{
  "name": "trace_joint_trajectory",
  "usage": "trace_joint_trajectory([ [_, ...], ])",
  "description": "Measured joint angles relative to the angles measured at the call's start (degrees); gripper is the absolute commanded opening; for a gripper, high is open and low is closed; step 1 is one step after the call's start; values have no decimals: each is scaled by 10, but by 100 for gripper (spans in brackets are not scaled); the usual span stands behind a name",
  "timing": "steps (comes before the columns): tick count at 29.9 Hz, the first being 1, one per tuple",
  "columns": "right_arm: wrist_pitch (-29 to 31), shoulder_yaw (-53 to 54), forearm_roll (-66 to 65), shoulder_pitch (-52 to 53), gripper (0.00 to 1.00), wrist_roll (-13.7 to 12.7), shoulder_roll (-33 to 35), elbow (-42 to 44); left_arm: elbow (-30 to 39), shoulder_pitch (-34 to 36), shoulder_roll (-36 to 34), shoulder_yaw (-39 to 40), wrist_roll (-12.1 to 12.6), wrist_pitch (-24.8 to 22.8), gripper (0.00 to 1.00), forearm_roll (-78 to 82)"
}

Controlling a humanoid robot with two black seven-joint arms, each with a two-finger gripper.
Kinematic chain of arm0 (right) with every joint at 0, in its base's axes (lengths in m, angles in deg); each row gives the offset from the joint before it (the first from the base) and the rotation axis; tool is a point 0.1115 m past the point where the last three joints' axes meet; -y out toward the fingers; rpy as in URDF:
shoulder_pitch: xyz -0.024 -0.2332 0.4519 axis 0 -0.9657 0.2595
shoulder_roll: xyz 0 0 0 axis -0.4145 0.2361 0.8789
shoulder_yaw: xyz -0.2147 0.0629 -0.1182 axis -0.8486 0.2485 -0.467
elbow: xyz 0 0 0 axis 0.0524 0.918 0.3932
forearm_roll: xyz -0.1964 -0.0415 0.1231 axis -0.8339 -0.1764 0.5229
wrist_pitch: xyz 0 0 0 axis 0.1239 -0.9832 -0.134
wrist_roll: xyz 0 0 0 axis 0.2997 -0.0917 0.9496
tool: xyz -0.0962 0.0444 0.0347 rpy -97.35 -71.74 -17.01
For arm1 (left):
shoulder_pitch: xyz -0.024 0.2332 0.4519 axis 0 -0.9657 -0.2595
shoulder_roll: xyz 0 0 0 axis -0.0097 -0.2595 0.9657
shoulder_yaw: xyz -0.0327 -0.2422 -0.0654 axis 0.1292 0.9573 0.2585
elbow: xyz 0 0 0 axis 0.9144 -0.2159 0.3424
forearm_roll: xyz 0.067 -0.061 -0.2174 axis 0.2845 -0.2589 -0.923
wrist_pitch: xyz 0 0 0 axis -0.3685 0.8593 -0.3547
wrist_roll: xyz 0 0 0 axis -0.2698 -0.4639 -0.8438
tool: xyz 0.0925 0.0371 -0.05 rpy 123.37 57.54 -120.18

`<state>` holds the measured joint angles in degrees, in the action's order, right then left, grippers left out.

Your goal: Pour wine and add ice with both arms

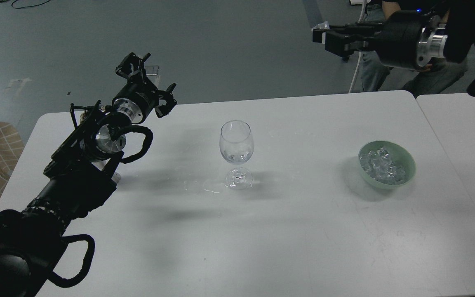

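A white counter (262,231) is seen carrying a wine glass (236,153) at centre, with a little wine in its bowl. Ice (382,165) is heaped in a green bowl (410,163) to the right. The left fingers (149,88) are spread wide, empty; the right fingers (322,35) are nearly together, holding a piece of ice

A white table (303,231) carries a wine glass (236,153), a small puddle (212,187) and a green bowl (406,163) of ice (382,165).
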<state>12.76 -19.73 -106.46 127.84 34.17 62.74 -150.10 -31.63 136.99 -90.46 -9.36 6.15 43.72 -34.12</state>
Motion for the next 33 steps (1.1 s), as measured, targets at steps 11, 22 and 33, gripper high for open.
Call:
trace_joint_trajectory([
  [11,0,-77,-14,13,0,-27,-114,8,0,0,-1,0,0,-1,98,0],
  [22,0,-121,-42,12,0,-28,-201,49,0,1,1,0,0,0,98,0],
  [33,0,-136,-47,5,0,-33,-232,67,0,1,0,0,0,0,98,-1],
])
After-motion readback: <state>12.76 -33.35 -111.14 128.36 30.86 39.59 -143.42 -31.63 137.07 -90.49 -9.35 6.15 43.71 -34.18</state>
